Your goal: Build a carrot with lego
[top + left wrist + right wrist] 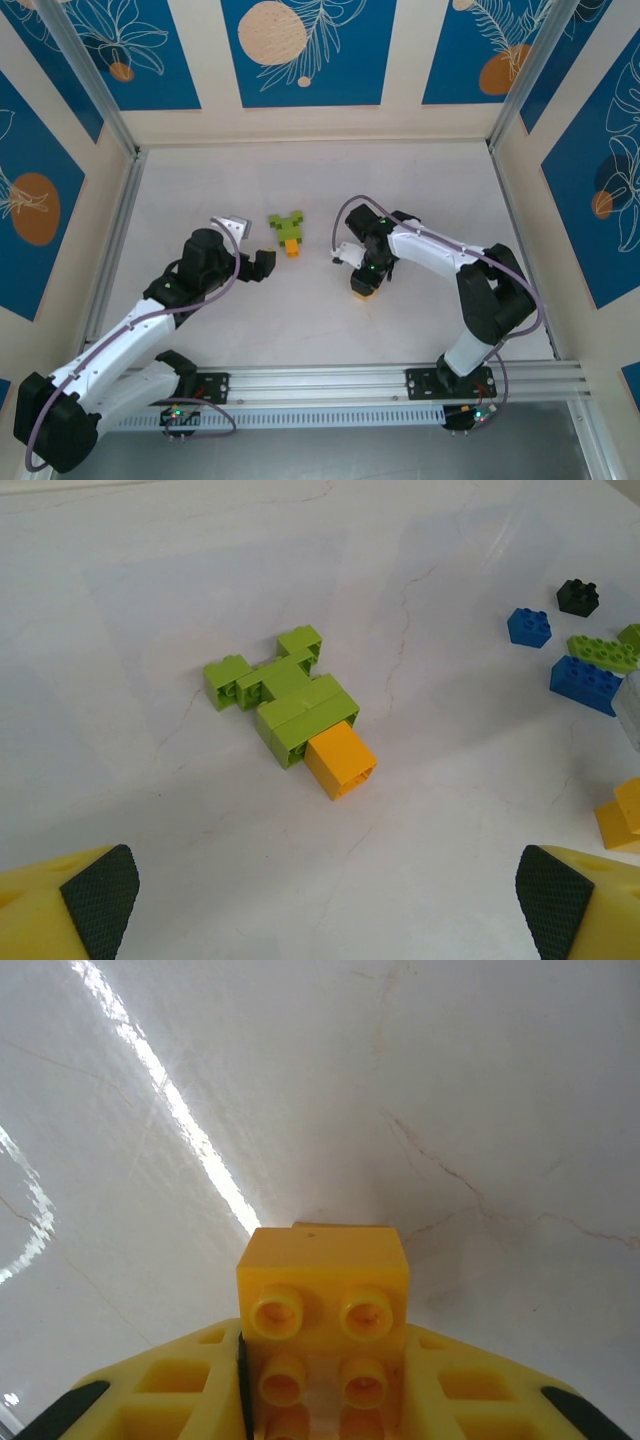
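While the right gripper clamps an orange brick, the left gripper gapes empty near the green assembly, away from the loose blue bricks.

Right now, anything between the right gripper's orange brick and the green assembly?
Nothing visible. Bare table runs from the orange brick in the right gripper to the green assembly. Loose blue bricks and a black brick sit beside that line, not on it.

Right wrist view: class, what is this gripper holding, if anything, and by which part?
An orange lego brick, clamped by its near sides between the fingers of the right gripper, far end protruding.
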`<action>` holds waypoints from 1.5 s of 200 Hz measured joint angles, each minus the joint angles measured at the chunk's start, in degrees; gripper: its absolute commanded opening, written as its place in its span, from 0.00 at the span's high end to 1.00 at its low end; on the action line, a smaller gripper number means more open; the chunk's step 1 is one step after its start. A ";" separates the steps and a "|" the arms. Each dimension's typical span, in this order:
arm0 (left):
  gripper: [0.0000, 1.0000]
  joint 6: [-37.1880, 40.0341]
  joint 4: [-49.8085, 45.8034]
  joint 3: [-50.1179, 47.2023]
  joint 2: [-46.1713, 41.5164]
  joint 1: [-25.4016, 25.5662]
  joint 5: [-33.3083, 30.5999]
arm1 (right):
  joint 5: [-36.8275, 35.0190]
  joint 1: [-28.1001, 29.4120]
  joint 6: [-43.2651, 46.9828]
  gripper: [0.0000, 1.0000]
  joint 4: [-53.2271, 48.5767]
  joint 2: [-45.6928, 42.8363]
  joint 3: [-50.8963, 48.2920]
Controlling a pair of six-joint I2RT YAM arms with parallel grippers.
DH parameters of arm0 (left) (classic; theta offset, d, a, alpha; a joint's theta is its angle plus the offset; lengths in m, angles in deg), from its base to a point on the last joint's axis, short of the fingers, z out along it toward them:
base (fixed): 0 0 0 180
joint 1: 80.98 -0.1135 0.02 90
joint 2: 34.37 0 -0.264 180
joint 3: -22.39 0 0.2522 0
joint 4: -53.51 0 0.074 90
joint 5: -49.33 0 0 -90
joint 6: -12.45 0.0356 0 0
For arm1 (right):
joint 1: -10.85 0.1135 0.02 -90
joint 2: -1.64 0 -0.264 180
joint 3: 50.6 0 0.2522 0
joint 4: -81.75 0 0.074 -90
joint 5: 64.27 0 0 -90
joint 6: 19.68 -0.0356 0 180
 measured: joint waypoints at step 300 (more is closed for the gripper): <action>0.01 1.09 -0.22 0.02 1.95 0.00 -0.04 | -6.36 10.45 -41.22 0.59 0.96 8.41 10.49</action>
